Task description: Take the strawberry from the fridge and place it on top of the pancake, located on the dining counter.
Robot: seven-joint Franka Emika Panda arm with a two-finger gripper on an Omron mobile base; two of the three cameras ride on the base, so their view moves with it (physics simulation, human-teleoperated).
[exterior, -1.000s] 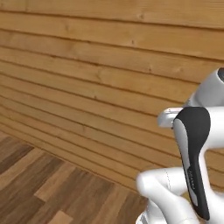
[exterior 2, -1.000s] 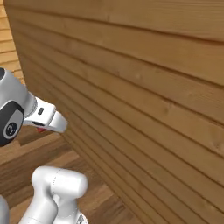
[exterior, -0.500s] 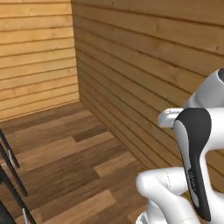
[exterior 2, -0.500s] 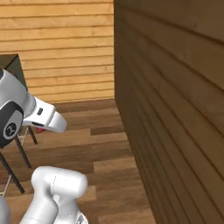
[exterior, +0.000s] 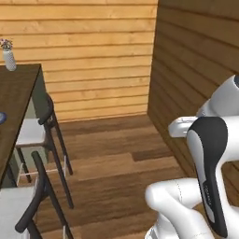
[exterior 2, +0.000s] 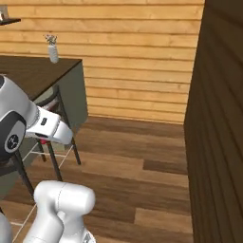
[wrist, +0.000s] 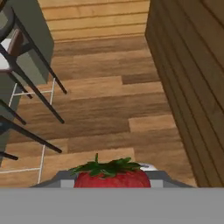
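- Strawberry (wrist: 112, 177) sits clamped between my fingers, which are held well apart by its width; in the hand view it shows right at the bottom, just in front of my wrist.
- Fetching from the fridge looks done, judging by the berry in my grip and the wooden room around me.
- Placing is not yet done: the berry must reach the pancake on the dining counter (exterior: 16, 93), and I cannot see the pancake from here.
- A dark wooden counter top runs along the left of the left base view, with a small white vase (exterior: 8, 58) at its far end and black-framed stools (exterior: 46, 140) along its side.
- A sliver of blue-grey at the counter's left edge may be the plate, but it is too cut off to tell.
- The berry itself is bright red, rounded, with a ragged green leafy cap spread across its top; its lower part is hidden.
- My gripper (exterior 2: 43, 141) hangs well apart from the counter top, out over the floor, so I judge that most of the carrying remains.
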